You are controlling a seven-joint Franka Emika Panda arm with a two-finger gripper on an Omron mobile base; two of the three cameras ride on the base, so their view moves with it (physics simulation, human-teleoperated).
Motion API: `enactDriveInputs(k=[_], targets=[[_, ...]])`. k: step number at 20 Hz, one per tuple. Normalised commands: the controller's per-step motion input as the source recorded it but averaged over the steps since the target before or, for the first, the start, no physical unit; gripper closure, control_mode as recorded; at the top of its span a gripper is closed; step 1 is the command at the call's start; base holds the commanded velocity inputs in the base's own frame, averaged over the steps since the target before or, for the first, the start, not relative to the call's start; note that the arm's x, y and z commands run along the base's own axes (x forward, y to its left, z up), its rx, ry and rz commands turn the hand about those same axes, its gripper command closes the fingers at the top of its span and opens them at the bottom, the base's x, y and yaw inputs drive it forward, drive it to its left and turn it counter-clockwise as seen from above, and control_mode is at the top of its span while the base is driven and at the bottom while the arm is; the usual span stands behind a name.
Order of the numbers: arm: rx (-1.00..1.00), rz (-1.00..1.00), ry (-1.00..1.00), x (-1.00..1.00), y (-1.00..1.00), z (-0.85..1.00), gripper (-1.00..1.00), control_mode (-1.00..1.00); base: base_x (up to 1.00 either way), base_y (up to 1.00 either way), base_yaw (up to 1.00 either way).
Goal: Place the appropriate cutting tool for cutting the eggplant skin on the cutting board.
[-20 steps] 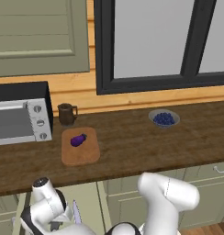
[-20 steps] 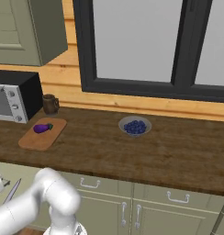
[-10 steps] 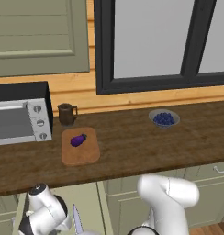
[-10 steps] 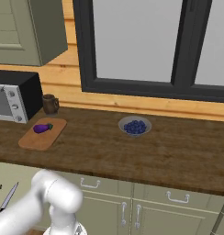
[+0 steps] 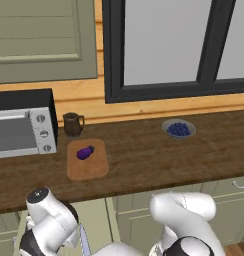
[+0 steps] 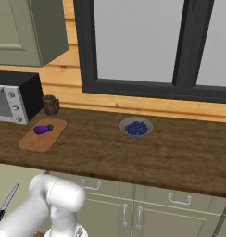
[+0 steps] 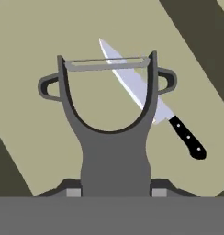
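The pincer (image 7: 116,193), low beneath the arm, is clamped on the peeler (image 7: 109,133).

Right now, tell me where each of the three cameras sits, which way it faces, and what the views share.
Left base view: behind the arm's left, facing the counter; white arm low.
Right base view: behind its right, same counter; arm lower left.
Hand view: on the hand, looking along the gripper at the peeler and knife.
Both base views share cutting board, eggplant, mug, berry bowl.

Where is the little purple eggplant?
The eggplant lies on the cutting board at the counter's left end, just in front of the mug and right of the microwave.
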Motion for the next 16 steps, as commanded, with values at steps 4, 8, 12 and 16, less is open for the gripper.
enactDriveInputs(k=[4, 8, 12, 16], targets=[[-0.04, -0.16, 0.0, -0.08, -0.32, 1.0, 1.0, -1.0, 0.0, 0.0, 0.0], [-0.07, -0.19, -0.04, 0.0, -0.35, 1.0, 1.0, -1.0, 0.0, 0.0, 0.0], [-0.08, -0.2, -0.06, 0.02, -0.36, 0.99, 1.0, -1.0, 0.0, 0.0, 0.0], [-0.07, -0.18, -0.08, 0.39, -0.3, 0.74, 1.0, -1.0, 0.0, 0.0, 0.0]])
